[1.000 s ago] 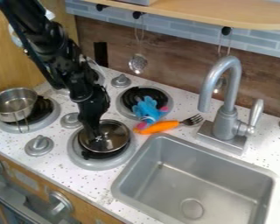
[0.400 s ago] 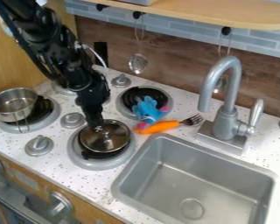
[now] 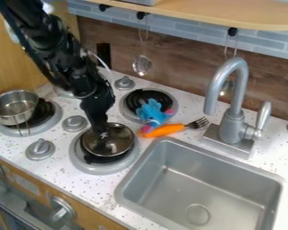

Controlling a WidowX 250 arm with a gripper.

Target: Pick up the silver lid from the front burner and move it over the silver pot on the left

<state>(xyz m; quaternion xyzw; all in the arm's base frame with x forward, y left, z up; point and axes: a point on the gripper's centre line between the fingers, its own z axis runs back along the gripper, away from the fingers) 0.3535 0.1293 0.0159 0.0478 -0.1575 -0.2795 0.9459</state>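
The gripper point(image 3: 102, 134) is over the left side of a shiny round metal lid point(image 3: 119, 141) on a burner left of the sink point(image 3: 194, 188); how far its jaws are open, or whether they hold anything, I cannot tell. By the sink's back-left corner lie an orange-handled fork point(image 3: 165, 130) and a blue plush toy point(image 3: 151, 112) — close behind the lid. A saucepan point(image 3: 13, 108) sits far left of the sink, a faucet point(image 3: 232, 126) behind it, on a speckled white countertop point(image 3: 80, 185) — a wood-look backsplash point(image 3: 176, 67) beyond.

Bright, even light; slight blur softens detail, metal shows highlights.
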